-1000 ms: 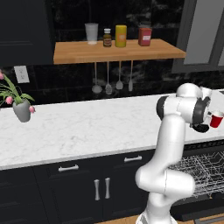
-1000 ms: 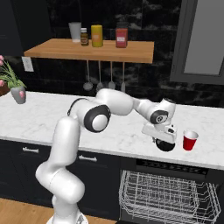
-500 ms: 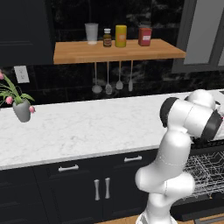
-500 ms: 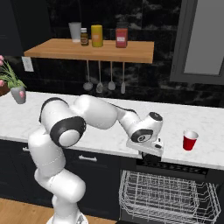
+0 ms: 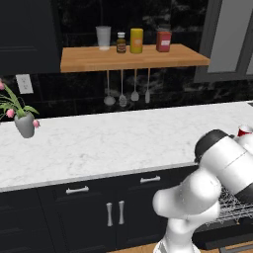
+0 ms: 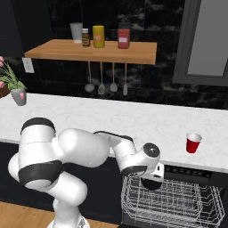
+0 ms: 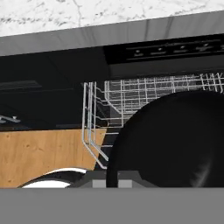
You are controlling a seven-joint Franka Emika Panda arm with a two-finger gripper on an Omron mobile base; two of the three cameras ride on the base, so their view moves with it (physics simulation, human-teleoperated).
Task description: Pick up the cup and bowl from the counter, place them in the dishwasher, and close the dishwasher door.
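Two cups (image 6: 193,143), four utensils (image 6: 107,86) (hanging), three jars (image 6: 99,36).

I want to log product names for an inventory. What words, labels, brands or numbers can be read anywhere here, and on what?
No text can be read in any view.
Red jar on the wooden shelf: a pale label patch, too blurred to read.
Small brown bottle: a light band, unreadable.
Yellow canister: plain.
Red cup on the counter: no marking seen.
Dishwasher control strip: tiny marks, too small to read.

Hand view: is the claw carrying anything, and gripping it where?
Apparently a black round bowl, above the light wire dish rack. The gripper is shut, probably on its rim; the fingertips show on either side of it, at the bowl's left edge in this view.
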